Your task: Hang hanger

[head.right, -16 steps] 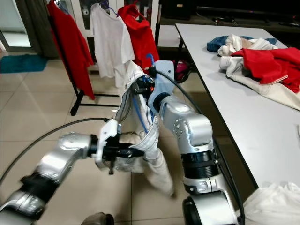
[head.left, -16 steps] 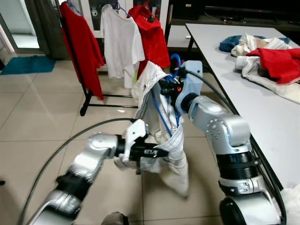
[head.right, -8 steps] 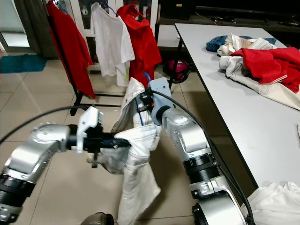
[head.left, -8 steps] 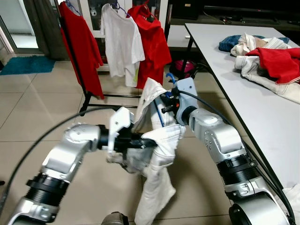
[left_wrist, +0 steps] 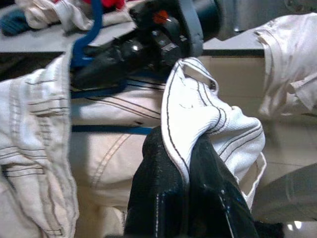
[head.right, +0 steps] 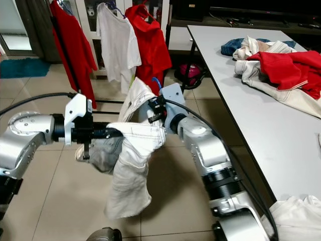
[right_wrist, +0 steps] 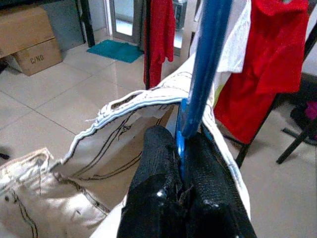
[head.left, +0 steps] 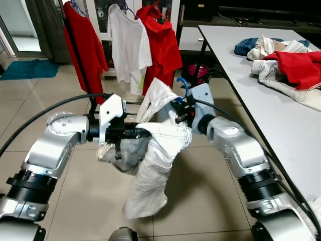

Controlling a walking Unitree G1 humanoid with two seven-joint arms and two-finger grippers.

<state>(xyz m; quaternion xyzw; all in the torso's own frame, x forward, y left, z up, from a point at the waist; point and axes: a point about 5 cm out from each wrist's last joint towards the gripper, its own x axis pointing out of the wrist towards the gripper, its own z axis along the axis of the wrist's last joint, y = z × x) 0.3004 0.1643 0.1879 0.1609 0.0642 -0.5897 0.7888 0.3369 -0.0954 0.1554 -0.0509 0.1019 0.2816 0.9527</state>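
Left gripper (left_wrist: 184, 163) out in front of the robot above the tiled floor (head.left: 50, 100), its two black fingers (left_wrist: 158, 183) pinched tight on a fold of the white trousers (head.left: 155, 150); the cloth edge with dark stitching runs between the pads; one leg of the trousers hangs down toward the floor, the rest drapes over the gripper.

Right gripper (right_wrist: 182, 148) just beside it, closed narrow on the blue hanger (right_wrist: 203, 64); the hanger's shaft stands up between the fingertips, its hook (head.left: 184, 83) curving above the wrist; the waistband of the trousers lies around the hanger's lower part.

Clothes rack (head.left: 88, 95) near, beyond the grippers; on it two red garments (head.left: 83, 45) and a white shirt (head.left: 129, 45); hanger apart from the rack, not on its rail.

White table (head.left: 251, 60) along the robot's right; heap of red, cream and blue clothes (head.left: 286, 63) on its far part.
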